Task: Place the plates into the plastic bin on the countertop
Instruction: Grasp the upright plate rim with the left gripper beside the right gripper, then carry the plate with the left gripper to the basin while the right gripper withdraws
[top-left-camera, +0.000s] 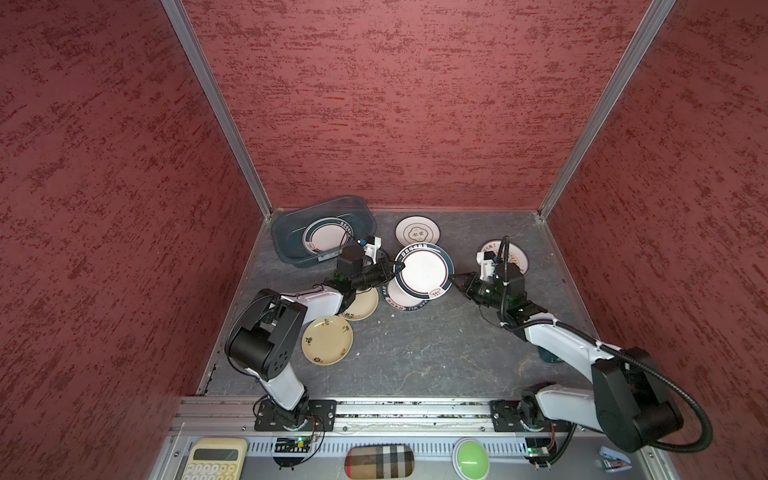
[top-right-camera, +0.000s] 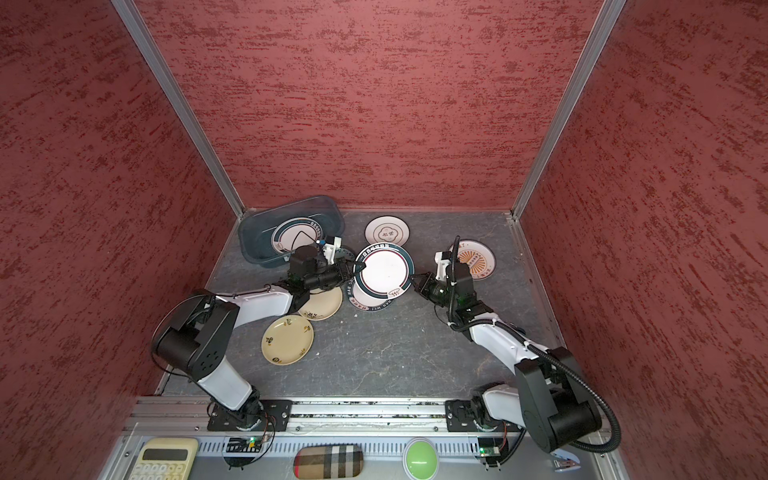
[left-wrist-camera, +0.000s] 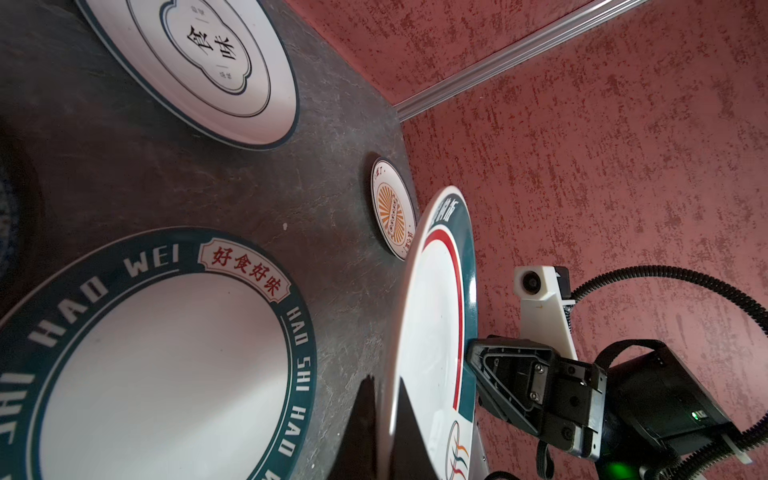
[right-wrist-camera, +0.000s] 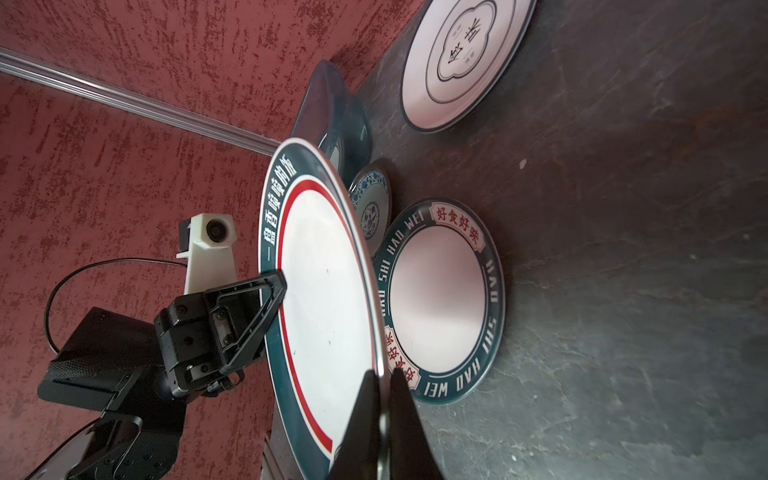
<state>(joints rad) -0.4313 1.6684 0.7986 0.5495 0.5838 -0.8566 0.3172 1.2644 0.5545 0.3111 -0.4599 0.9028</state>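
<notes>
A: What writing can be read?

B: A round white plate with a broad dark-teal band (left-wrist-camera: 166, 353) lies flat on the dark grey veined countertop (left-wrist-camera: 124, 166). Its band reads "HAO SHI HAO WEI", with red characters 好食好味. A smaller white plate with a thin dark rim (left-wrist-camera: 216, 54) reads 食味.

A: And the plate being handled?

B: A large white plate with a dark-teal rim and red ring (top-left-camera: 424, 272) hangs face up over the lettered plate. The left gripper (top-left-camera: 398, 266) pinches its left edge, the right gripper (top-left-camera: 454, 277) its right edge.

A: The bin?

B: The translucent blue-grey plastic bin (top-left-camera: 282, 232) sits at the far left corner, long side running left to right. One teal-rimmed plate (top-left-camera: 328, 237) lies inside. Its label (top-left-camera: 328, 257) is too small to read.
</notes>
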